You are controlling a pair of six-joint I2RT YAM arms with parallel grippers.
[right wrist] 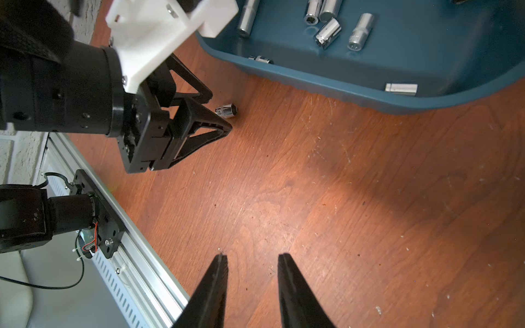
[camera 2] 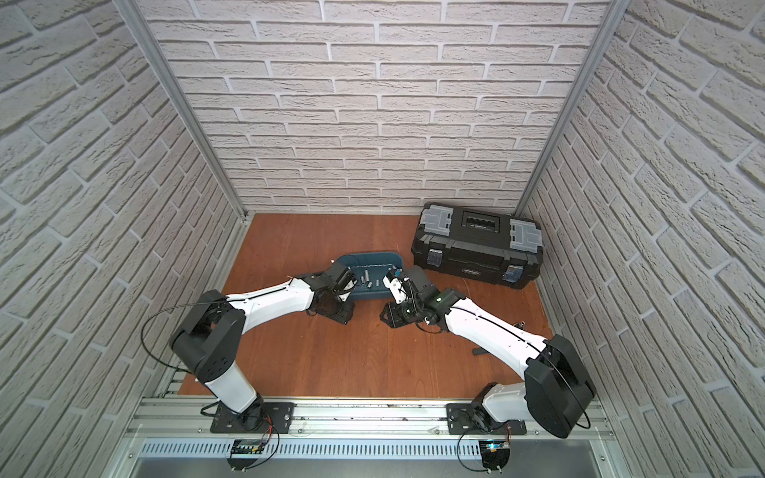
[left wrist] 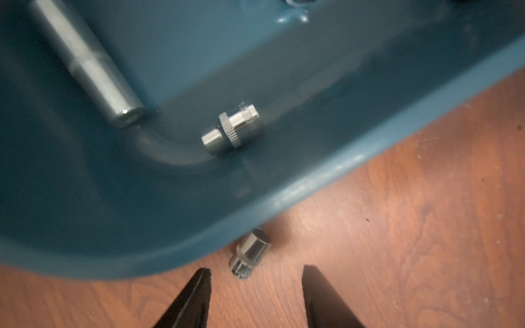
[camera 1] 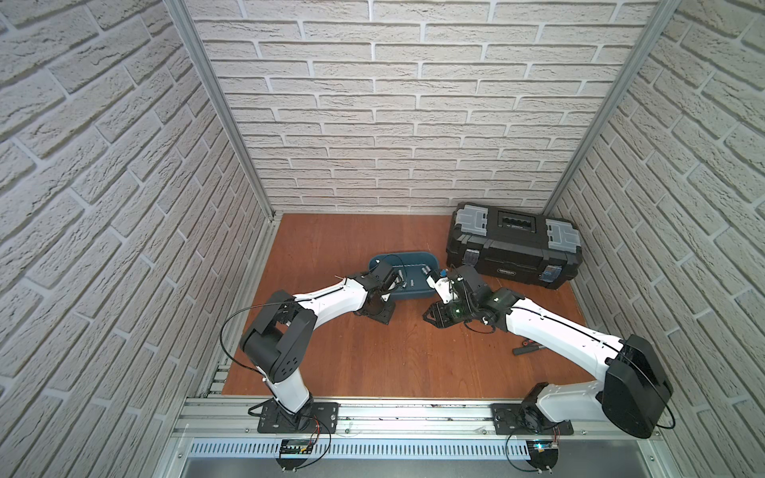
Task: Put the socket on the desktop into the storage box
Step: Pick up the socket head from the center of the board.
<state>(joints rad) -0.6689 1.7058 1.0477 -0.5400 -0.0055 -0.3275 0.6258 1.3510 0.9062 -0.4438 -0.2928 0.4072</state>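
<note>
Socket [left wrist: 250, 255] lies on its side on the tabletop [left wrist: 397, 227] just beside the storage box [left wrist: 312, 181] wall facing the near edge, just ahead of the left tool [left wrist: 255, 269], whose partly open jaws hold nothing: push forward to straddle it, pinch mid-body, lift over the rim.

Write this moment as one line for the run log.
left claw: open at socket | socket: on desktop, beside storage box | right claw: open, empty
</note>
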